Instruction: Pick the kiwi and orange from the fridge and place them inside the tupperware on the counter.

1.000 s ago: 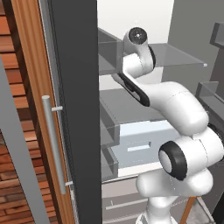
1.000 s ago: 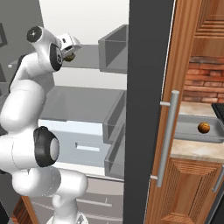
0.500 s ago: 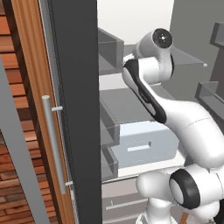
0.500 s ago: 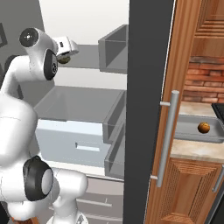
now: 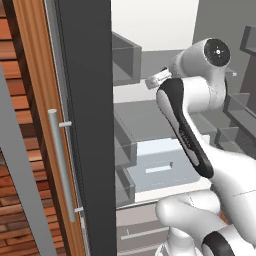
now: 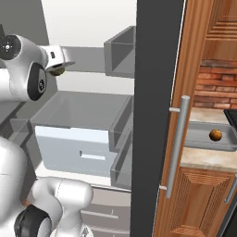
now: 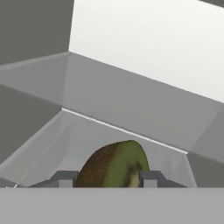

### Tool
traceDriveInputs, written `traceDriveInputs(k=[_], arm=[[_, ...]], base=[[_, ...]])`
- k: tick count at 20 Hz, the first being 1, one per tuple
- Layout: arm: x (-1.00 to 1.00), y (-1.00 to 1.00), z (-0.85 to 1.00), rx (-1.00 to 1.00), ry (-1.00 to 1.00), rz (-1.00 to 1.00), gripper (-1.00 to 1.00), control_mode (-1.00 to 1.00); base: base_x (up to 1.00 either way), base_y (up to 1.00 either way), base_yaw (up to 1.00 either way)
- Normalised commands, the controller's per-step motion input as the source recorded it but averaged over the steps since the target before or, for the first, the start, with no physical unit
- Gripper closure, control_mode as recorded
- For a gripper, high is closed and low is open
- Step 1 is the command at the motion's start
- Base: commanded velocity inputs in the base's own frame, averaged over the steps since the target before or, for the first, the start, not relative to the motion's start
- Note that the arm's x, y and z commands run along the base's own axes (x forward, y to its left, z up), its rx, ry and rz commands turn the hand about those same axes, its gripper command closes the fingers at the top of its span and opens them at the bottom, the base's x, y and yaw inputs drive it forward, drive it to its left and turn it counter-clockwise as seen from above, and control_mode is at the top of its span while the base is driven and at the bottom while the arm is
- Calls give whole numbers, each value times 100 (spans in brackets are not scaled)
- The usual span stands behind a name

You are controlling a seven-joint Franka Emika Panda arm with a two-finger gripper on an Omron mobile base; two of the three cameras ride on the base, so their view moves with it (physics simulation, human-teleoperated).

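Closest to your hand camera, the kiwi [image 7: 114, 164] sat between the two dark fingertips [image 7: 64, 178], which pressed its sides; your gripper [image 7: 106, 179] was clamped on the fruit and carried it clear of the shelf floor. The grip crossed the fruit's narrow width, probably because that was the only span the short fingers could close around. From the right base camera, the same dark lump [image 6: 57, 71] hung just under the white hand, level with the upper shelf and near the front of the fridge [image 6: 152, 69].

Past the fruit, the pale grey shelf sloped away toward the bright back wall of the compartment, with side walls rising at either edge. Below the hand, the wide grey drawer [image 6: 85, 139] jutted forward, so you had to keep the arm folded high and tight to pass above it. Door bins [image 5: 125, 62] lined the dark door beside your elbow, which left little room on that side.

Farther off, beyond the door edge and its long silver handle [image 6: 175, 143], the tupperware [image 6: 199, 141] lay on the counter [image 6: 203, 159] beside the brick wall. The orange [image 6: 215, 134] already rested inside it, near the middle, so half the job looked done. By that reading, you were on the second fruit, and the remaining move called for swinging it around the door to the tray.
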Motion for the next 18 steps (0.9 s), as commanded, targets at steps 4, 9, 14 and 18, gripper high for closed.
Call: traceDriveInputs(k=[4,9,14,18], arm=[[-98,-10,10,3,0,0,100,-100],[-94,-10,8,2,0,-6,100,-100],[-78,-5,0,1,0,-5,100,-100],[-71,-3,-5,0,0,-5,100,-100]], base=[[0,0,0],[0,0,0],[0,0,0],[0,0,0]])
